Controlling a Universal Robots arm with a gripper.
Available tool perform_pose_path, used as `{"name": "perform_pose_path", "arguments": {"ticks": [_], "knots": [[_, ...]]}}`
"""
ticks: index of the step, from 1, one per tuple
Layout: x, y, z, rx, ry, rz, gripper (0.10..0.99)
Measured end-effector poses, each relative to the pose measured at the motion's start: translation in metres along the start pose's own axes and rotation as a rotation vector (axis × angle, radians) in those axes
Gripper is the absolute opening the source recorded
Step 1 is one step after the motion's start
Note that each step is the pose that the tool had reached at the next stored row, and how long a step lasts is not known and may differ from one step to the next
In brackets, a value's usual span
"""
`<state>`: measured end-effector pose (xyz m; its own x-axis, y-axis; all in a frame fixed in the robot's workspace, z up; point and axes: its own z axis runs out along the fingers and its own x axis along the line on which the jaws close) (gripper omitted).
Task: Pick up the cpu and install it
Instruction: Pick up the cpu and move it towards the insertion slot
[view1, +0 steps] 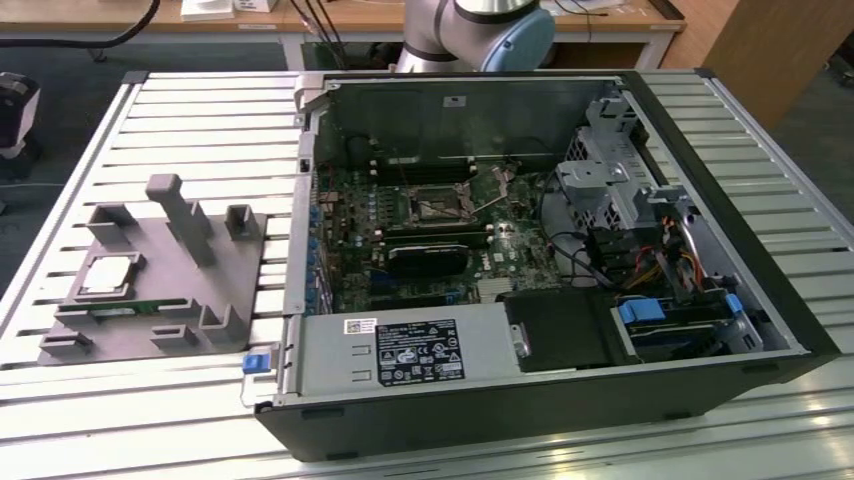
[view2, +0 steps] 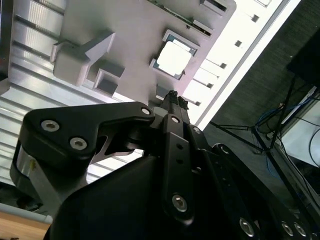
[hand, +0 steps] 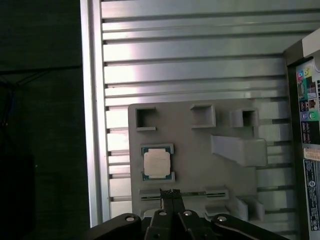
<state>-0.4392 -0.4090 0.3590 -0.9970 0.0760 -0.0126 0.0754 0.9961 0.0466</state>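
Slatted aluminium table (view1: 200, 110). Exterior view: cpu (view1: 110, 275) lies in grey fixture (view1: 234, 270), on the exterior view's left of open computer case (view1: 561, 425); white printed label (view1: 418, 352) on power supply. Second wrist view: gripper (view2: 172, 95) fingers together, empty, high above cpu (view2: 174, 57). First wrist view: gripper (hand: 170, 192) tips high above cpu (hand: 156, 163), not touching.

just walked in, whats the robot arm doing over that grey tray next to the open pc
The arm's black gripper, shut and holding nothing, hangs over the grey plastic fixture tray on the slotted metal table. The small square cpu with the shiny silver top lies in its recess in that tray, not yet picked up. Beside the tray lies the open black computer case, and the black square socket on its motherboard looks empty.
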Motion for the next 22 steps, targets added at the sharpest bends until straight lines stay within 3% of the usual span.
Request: {"name": "perform_pose_path", "arguments": {"ticks": [6, 7, 8, 10, 11, 14, 15, 16, 17, 19, 22], "knots": [[0.0005, -0.0044, 0.0107, -0.005, 0.0016, -0.013, 0.114], [0.0005, -0.0046, 0.0126, -0.005, 0.0016, -0.013, 0.169], [0.0005, -0.0047, 0.0144, -0.005, 0.0014, -0.013, 0.169], [0.0005, -0.0048, 0.0179, -0.005, 0.0016, -0.013, 0.290], [0.0005, -0.0051, 0.0198, -0.005, 0.0016, -0.013, 0.290], [0.0005, -0.0060, 0.0252, -0.005, 0.0017, -0.013, 0.467], [0.0005, -0.0062, 0.0271, -0.005, 0.0015, -0.013, 0.467], [0.0006, -0.0065, 0.0289, -0.005, 0.0015, -0.013, 0.525], [0.0006, -0.0067, 0.0307, -0.005, 0.0015, -0.013, 0.525], [0.0007, -0.0070, 0.0342, -0.005, 0.0015, -0.013, 0.639], [0.0007, -0.0074, 0.0398, -0.005, 0.0018, -0.017, 0.702]]}}
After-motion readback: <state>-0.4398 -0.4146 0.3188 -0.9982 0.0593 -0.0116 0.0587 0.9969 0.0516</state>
